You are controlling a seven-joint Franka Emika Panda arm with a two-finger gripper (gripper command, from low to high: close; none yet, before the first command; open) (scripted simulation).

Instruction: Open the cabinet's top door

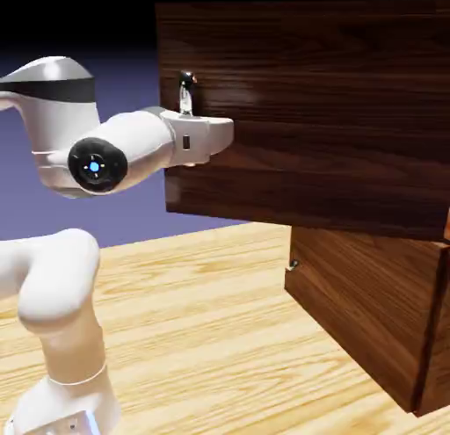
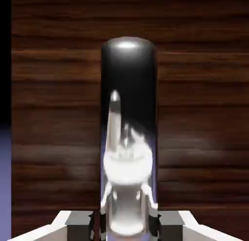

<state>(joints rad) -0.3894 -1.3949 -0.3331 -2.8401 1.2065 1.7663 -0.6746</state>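
Exterior view: the tall dark wood-grain top door [image 1: 308, 108] stands swung out from the boxy brown cabinet [image 1: 378, 310]. The white arm's end effector [image 1: 186, 99] sits at its slim silver bar handle [image 1: 185, 92], at ten o'clock. Hand view shows the handle [image 2: 127, 152] between near-closed fingers [image 2: 78, 230], tips cut off; a firm hold cannot be told. A loose hold could slip, leaving the door short.

Item: tall dark wood-grain top door [image 1: 308, 108], swung out from the boxy dark brown wooden cabinet [image 1: 378, 310]. Slim vertical silver bar handle [image 2: 127, 138]: between the jaws, rising above them. White two-finger gripper [image 1: 186, 117]: at the door's edge. Light wooden table [image 1: 202, 337]: below the jaws, under the cabinet.
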